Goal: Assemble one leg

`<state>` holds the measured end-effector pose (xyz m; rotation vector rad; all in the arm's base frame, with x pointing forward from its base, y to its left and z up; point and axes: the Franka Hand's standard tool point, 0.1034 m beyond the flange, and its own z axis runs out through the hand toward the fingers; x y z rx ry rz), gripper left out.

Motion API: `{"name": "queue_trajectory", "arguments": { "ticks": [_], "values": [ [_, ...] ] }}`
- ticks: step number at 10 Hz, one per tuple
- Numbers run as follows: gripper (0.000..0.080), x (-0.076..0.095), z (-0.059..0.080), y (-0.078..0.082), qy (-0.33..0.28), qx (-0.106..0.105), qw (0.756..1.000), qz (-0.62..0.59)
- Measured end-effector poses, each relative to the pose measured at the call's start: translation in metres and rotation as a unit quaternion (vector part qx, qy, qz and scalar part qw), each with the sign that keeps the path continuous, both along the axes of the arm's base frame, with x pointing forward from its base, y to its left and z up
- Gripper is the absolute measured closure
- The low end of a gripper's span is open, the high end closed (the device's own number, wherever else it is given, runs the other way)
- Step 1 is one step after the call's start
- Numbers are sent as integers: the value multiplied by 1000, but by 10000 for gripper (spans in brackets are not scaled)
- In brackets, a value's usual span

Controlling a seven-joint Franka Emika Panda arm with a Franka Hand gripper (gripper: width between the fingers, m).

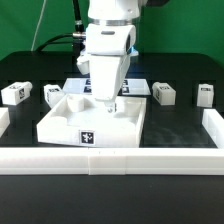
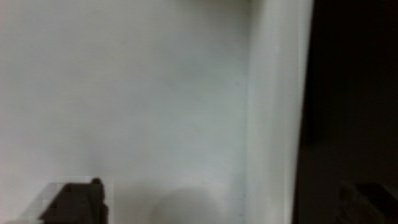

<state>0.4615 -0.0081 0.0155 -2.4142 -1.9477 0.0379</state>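
Note:
Four white legs with black-and-white tags lie on the black table behind the panel: two at the exterior view's left (image 1: pixel 14 94) (image 1: pixel 52 94) and two at its right (image 1: pixel 164 93) (image 1: pixel 205 95). None is held. My gripper (image 1: pixel 104 101) is lowered onto the far part of the large white square panel (image 1: pixel 70 122), away from every leg. In the wrist view the panel's surface (image 2: pixel 143 100) fills the frame, with its rim (image 2: pixel 276 100) and the black table beside it. Two dark fingertips show at the edge; the fingers stand wide apart with nothing between them.
A white U-shaped barrier runs along the front (image 1: pixel 110 158) and up the exterior view's right side (image 1: pixel 213 125). The marker board (image 1: pixel 134 88) lies behind the panel, partly hidden by the arm. A green wall is at the back.

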Motion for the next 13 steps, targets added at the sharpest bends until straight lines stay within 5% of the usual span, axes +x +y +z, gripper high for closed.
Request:
{"name": "queue_trajectory", "arguments": {
  "ticks": [3,4,5,13],
  "values": [
    [552,-1,-1,-1,1,0,1000,-1],
    [552,-1,-1,-1,1,0,1000,-1],
    [724,-1,-1,-1,1,0,1000,-1],
    [742,0,0,-1,0,0,1000,1]
  ]
}}
